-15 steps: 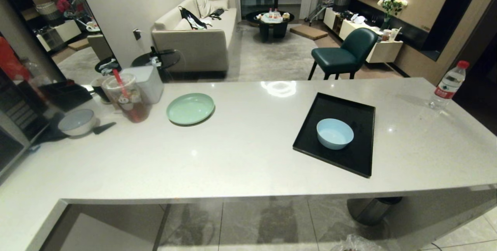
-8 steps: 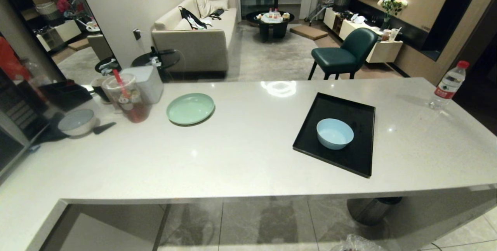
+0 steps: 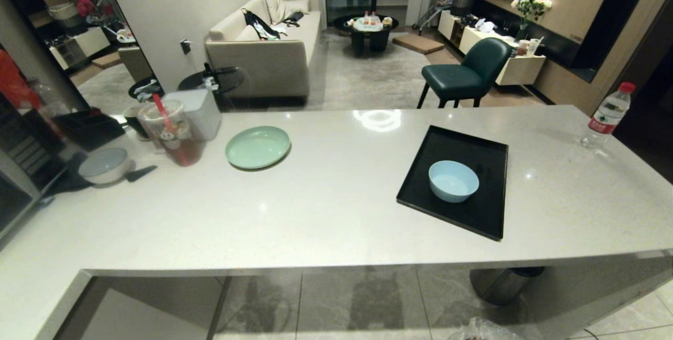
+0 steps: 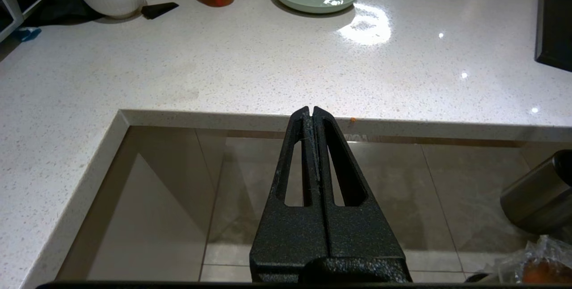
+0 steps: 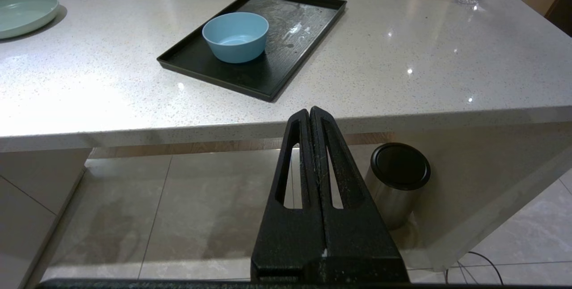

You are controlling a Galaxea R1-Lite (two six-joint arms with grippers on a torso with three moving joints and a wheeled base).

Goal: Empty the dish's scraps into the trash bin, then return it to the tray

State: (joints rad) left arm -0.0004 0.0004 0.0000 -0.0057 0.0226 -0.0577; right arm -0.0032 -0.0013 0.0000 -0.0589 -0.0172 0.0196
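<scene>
A: Where do we stand with the job?

B: By the look of it, we are done. The dish [image 3: 453,181] sits upright on the tray [image 3: 489,145], toward its near left part, and we see no scraps in it from the head view or the right wrist view

A: And the scraps themselves?

B: We judge they went into the bin [image 3: 481,329] on the floor below the counter edge. Only a bit of its crinkly bag shows in the head view; in the left wrist view something orange shows under the plastic, though we cannot say for sure what it is

A: Our claws?

B: Both pressed tight together and holding nothing. The left gripper [image 4: 311,111] hangs in front of the counter edge over the floor, well apart from the tray. The right gripper [image 5: 310,111] hangs likewise, pointing toward the tray side, with a steel bin [image 5: 397,182] with a black lid on the floor under the counter

A: Anything left?

B: Nothing that we can see

A: And the surface?

B: A pale speckled counter [image 3: 336,198], glossy, with lamp glare on it. To the left stand a green plate [image 3: 257,146], a cup [image 3: 171,132] with a red straw and a white-grey bowl [image 3: 104,165]; a bottle [image 3: 607,115] stands at the far right. Behind lies a living room with a sofa [image 3: 263,45] and a dark green chair [image 3: 465,74]
</scene>
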